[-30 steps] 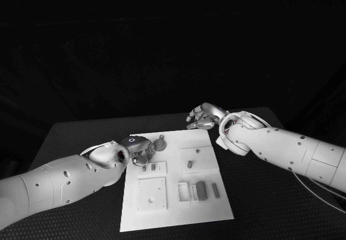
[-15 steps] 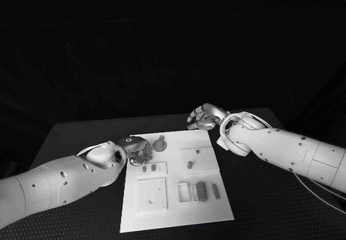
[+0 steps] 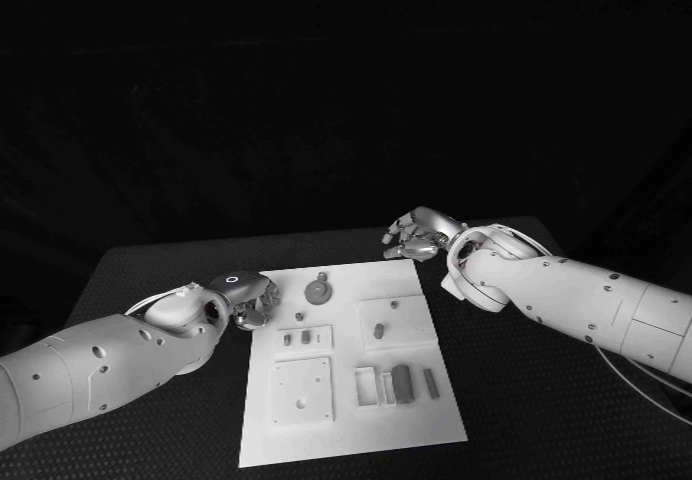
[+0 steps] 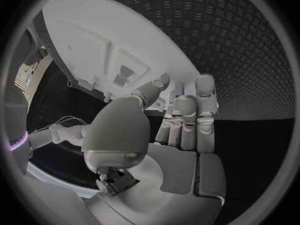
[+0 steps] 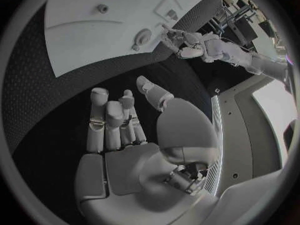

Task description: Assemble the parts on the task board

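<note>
The white task board (image 3: 353, 420) lies in the middle of the black table. A round grey part (image 3: 317, 294) lies near its far edge, and a small peg (image 3: 379, 328) stands in a raised white plate. Two dark bars (image 3: 404, 381) lie beside white blocks on the near right. My left hand (image 3: 248, 297) hovers just off the board's left edge, fingers loosely bent, holding nothing; the left wrist view shows its fingers (image 4: 187, 120) side by side before the board (image 4: 81, 30). My right hand (image 3: 418, 237) hangs past the board's far right corner, its fingers (image 5: 109, 125) spread and empty.
A square white plate (image 3: 304, 387) with holes sits on the board's near left, and a smaller plate (image 3: 304, 338) with two grey pegs and one slot lies behind it. Bare black table (image 3: 548, 400) lies on both sides of the board. The right wrist view shows the round part (image 5: 142, 37) and my left hand (image 5: 187, 45).
My left hand has drawn back to the left, from over the board beside the round part to just off its edge. The right hand has shifted slightly right.
</note>
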